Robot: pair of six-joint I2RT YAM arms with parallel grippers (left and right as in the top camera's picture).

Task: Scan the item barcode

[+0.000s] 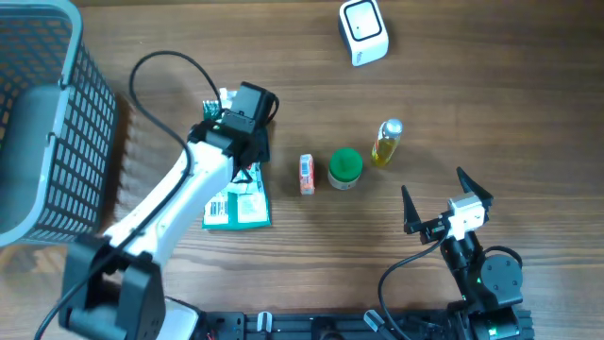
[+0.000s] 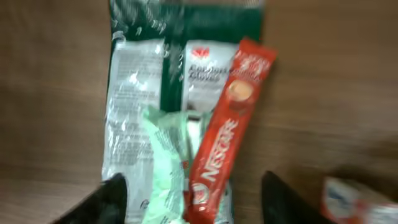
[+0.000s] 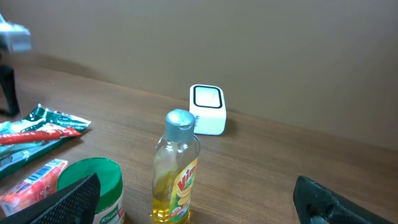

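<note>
Your left tool (image 2: 193, 186) stands part-open over the tabletop (image 2: 323, 93), gripping nothing. The red Nescafe stick (image 2: 224, 130) lies between its fingers, atop the green packet (image 2: 137, 81). Your right tool (image 1: 436, 196) gapes wide, well apart from the scanner (image 1: 363, 31).

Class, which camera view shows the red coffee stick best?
Left wrist view: the coffee stick lies close, its lettering readable. Right wrist view shows it small at the left edge; overhead, the left arm hides most of it.
</note>
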